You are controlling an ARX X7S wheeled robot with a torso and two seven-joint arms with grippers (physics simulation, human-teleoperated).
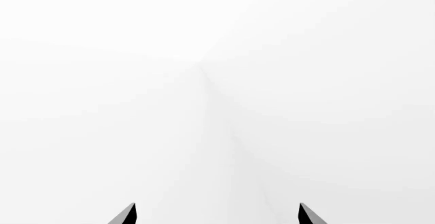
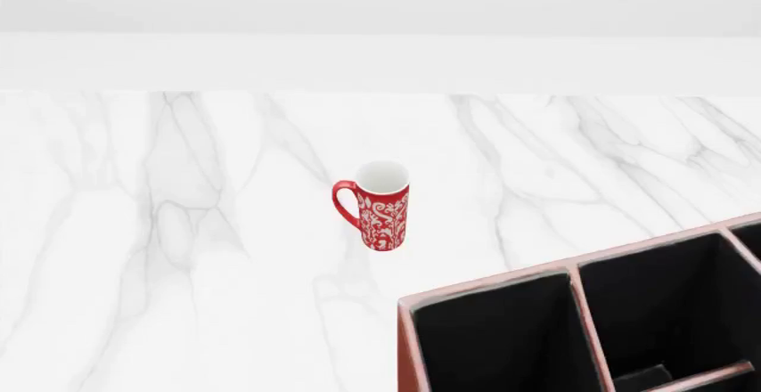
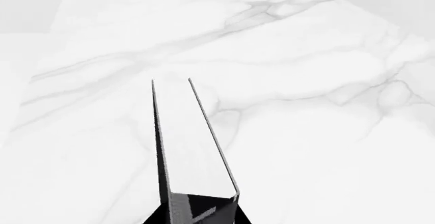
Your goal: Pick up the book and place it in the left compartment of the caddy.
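In the right wrist view the book (image 3: 193, 137) points away from the camera, its white page edges showing between thin black covers, held above the marble table (image 3: 326, 81). My right gripper (image 3: 200, 217) is shut on its near end, with dark fingers on either side. The reddish-brown caddy (image 2: 487, 286) with a black interior sits at the lower right of the head view, partly cut off. Its left compartment (image 2: 500, 343) shows nothing inside. My left gripper (image 1: 217, 210) is open, facing only blank white. Neither arm nor the book appears in the head view.
A tall red patterned mug (image 2: 378, 207) stands upright on the white marble table (image 2: 178, 232), beyond and left of the caddy. A pale wall (image 2: 380, 62) runs along the table's far edge. A divider (image 2: 704, 377) splits the caddy's section to the right of the left compartment.
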